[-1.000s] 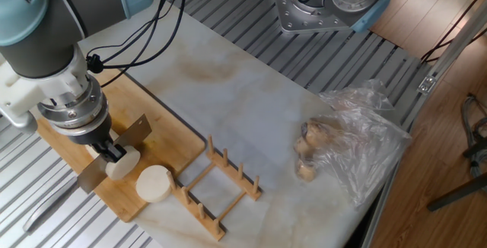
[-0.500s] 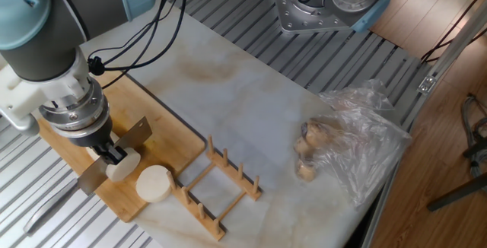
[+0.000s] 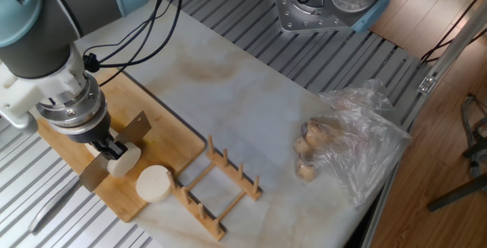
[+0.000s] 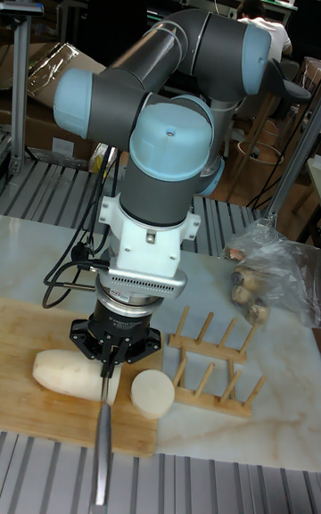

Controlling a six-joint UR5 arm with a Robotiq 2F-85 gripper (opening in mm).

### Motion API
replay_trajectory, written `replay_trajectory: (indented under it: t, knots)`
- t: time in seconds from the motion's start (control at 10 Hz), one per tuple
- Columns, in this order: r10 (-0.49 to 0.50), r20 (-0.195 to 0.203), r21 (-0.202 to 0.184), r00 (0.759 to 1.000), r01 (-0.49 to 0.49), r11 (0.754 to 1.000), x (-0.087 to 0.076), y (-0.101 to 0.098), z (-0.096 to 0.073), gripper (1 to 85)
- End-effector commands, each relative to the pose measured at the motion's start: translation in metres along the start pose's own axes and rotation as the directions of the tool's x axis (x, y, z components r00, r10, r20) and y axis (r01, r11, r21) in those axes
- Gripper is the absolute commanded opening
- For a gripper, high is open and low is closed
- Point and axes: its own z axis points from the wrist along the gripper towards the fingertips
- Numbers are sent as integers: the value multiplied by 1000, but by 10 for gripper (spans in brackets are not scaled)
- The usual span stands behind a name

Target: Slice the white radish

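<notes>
The white radish (image 4: pixel 69 371) lies on its side on the wooden cutting board (image 3: pixel 166 135); in the fixed view only its cut end (image 3: pixel 126 159) shows past the blade. A thick round cut piece (image 3: pixel 154 183) (image 4: pixel 152 391) stands on the board next to it. My gripper (image 3: pixel 112 148) (image 4: pixel 111 351) points straight down and is shut on a knife (image 3: pixel 135 131) (image 4: pixel 103 432). The blade stands on edge across the radish, just behind its cut end. How deep the blade sits in the radish is hidden by the gripper.
A wooden dish rack (image 3: pixel 221 184) (image 4: pixel 214 362) stands right beside the board's corner. A clear plastic bag of brownish lumps (image 3: pixel 346 149) (image 4: pixel 266 275) lies at the right of the marble slab. My own arm's base (image 3: pixel 323 4) sits at the back.
My gripper and the knife have barely moved. The radish and the cut piece have stayed in place.
</notes>
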Motion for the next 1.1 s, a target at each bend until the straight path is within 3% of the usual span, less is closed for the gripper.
replay_trajectory:
  t: [0.0, 0.3, 0.8, 1.0]
  knots:
    - [-16, -6, -23, 1000, 15, 1000, 2, 2, -6, 143]
    - [-1, 5, -34, 1000, 2, 999, 0, 4, -6, 157]
    - [-5, -11, -47, 1000, 4, 999, 9, 4, -17, 140]
    - [-5, -5, -46, 1000, 5, 999, 10, 0, -14, 117]
